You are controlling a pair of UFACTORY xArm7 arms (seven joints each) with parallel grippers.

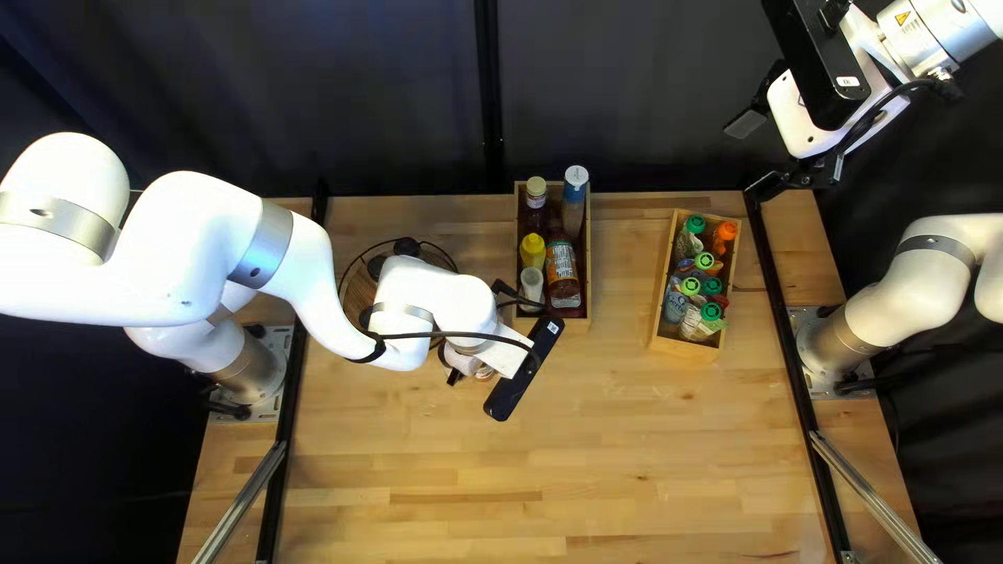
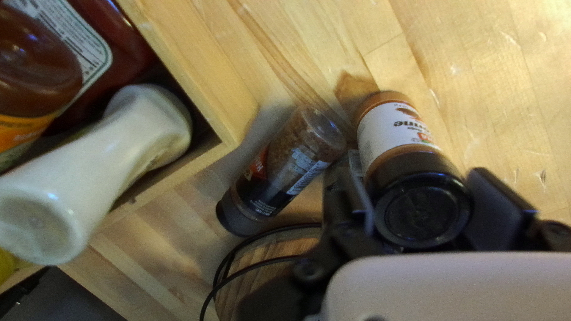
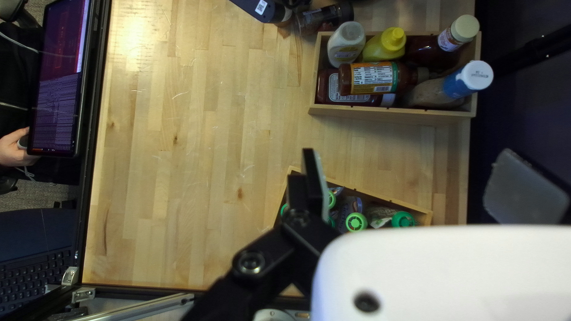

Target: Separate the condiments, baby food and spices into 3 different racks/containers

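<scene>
While your left gripper (image 1: 453, 376) is closed on a black-lidded spice jar (image 2: 395, 134), one finger against either side, you have a dark-capped spice bottle (image 2: 285, 172) just beside it, then one round wooden base (image 1: 360, 301) with black wire, and one wooden box (image 1: 588, 261) of condiment bottles (image 1: 531, 253). Farther out, you have one wooden crate (image 1: 684, 349) of green- and orange-capped pouches (image 1: 689, 247), at the right of the top left view; your right gripper (image 1: 754, 157), raised, fingers wide apart; and a person's hand (image 3: 15, 148) beside a screen (image 3: 59, 77).
</scene>
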